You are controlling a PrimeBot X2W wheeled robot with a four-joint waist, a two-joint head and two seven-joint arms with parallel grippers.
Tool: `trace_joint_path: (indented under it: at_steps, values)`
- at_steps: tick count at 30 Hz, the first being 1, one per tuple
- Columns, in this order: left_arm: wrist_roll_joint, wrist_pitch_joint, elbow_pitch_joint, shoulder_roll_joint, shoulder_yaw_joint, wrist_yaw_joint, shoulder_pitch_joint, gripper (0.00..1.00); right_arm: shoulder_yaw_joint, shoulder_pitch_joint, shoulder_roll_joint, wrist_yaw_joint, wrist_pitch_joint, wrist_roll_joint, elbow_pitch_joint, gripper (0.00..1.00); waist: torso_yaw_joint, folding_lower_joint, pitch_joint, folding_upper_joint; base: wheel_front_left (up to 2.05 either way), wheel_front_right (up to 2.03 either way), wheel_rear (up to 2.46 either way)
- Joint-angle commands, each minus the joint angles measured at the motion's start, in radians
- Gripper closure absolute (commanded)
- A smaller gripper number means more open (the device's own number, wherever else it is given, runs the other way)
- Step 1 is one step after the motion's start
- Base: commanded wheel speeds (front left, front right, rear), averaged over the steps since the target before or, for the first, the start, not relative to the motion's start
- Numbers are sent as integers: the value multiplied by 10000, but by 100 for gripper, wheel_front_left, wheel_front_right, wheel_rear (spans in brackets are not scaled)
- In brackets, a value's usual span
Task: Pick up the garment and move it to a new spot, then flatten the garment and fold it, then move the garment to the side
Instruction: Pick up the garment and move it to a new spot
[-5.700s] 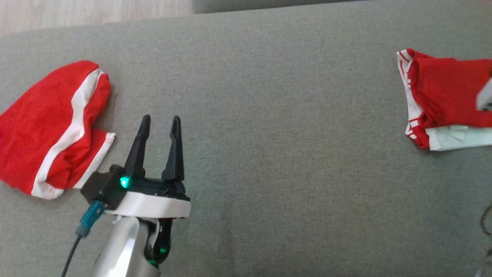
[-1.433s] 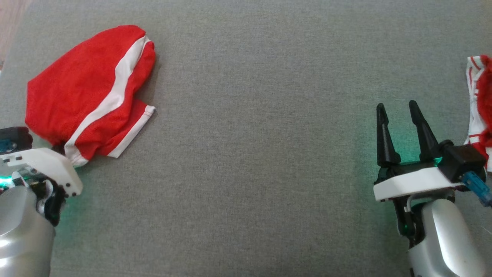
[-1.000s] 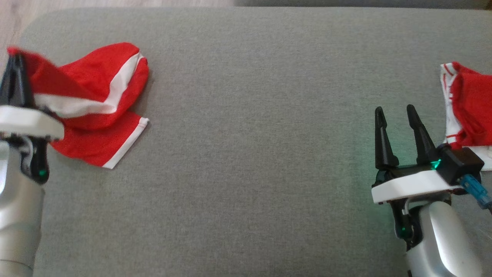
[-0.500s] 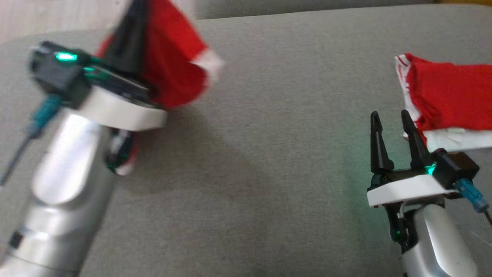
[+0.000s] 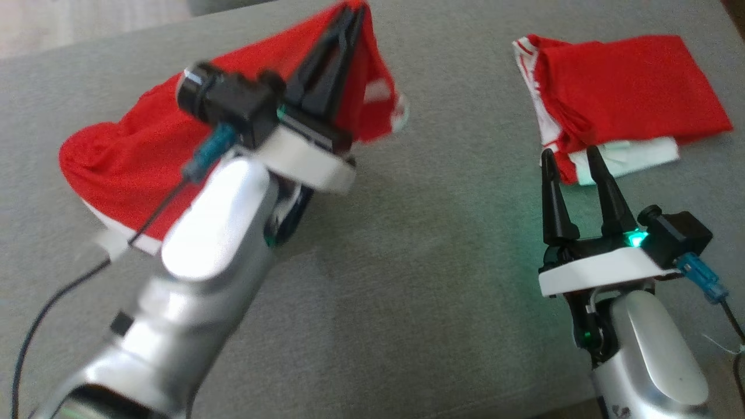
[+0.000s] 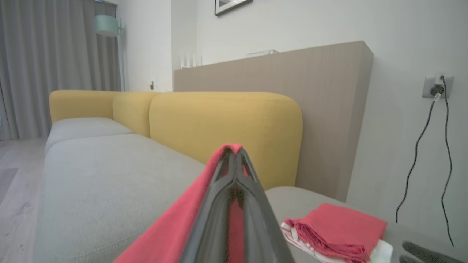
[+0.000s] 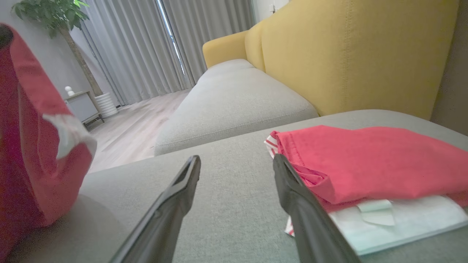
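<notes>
I see the garment (image 5: pixel 122 157) blurred at its right hem, near edge hidden behind left gripper (image 5: pixel 351 17) and forearm.

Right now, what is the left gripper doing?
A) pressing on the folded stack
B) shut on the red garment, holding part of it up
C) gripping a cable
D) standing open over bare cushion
B: the left gripper is pinched shut on the red garment, a peak of it raised off the grey cushion.

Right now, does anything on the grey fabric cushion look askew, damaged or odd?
Nothing stands out. The left gripper is shut on the red mesh garment with white trim, holding it up; the open right gripper is beside the folded red-and-white clothes.
</notes>
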Motion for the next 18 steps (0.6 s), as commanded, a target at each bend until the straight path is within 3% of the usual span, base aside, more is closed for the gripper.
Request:
trace_joint_path:
  at_steps: [1, 5, 6, 7, 8, 15, 18]
  values:
    - [54, -234, -5, -34, 535, 159, -935, 100, 281, -321, -14, 67, -127, 82, -235, 0, -309, -1, 197, 0, 0, 0, 0]
    - [-3, -460, 608, -299, 999, 470, -1506, 100, 267, -330, -14, 67, -132, 118, -309, 0, -351, -1, 229, 0, 0, 0, 0]
    - [-4, -482, 748, -343, 1094, 533, -1601, 80, 265, -317, -14, 67, -132, 120, -321, 0, -330, -1, 232, 0, 0, 0, 0]
    - [7, -497, 886, -376, 1150, 553, -1666, 4, 269, -305, -14, 67, -133, 117, -330, 0, -292, -1, 229, 0, 0, 0, 0]
    - [9, -506, 1030, -403, 1191, 547, -1703, 0, 258, -291, -14, 67, -133, 109, -336, 0, -233, -1, 216, 0, 0, 0, 0]
    - [207, -519, 1294, -311, 1596, 386, -1400, 0, 93, -243, -14, 67, -134, -2, -338, 0, 298, -1, 76, 0, 0, 0, 0]
    - [302, -520, 1092, -14, 1953, 264, -889, 0, 23, -219, -14, 67, -134, -84, -335, 0, 598, -1, -61, 0, 0, 0, 0]
